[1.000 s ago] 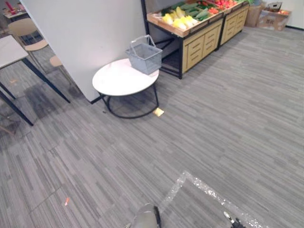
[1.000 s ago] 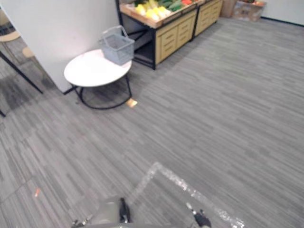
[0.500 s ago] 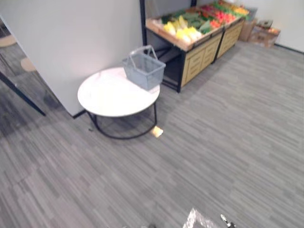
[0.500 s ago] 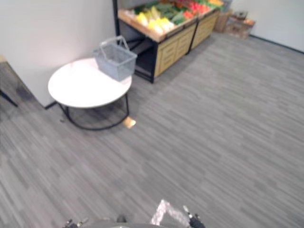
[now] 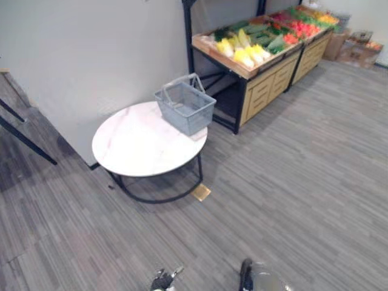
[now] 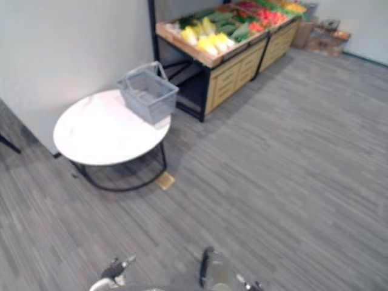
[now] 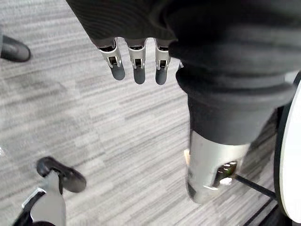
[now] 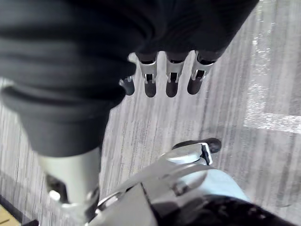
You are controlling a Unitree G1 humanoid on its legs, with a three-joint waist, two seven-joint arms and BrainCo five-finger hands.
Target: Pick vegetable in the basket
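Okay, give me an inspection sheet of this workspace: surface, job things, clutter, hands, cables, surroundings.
Surface: round white table, carrying the basket.
Job's things: grey basket at the table's edge nearest the stand, handle up, looks empty; vegetables on the wooden stand.
Clutter: small tan piece on the floor by the table.
Hands: left hand and right hand open, holding nothing.
Cables: nothing seen.
Surroundings: grey wall; cardboard boxes past the stand.
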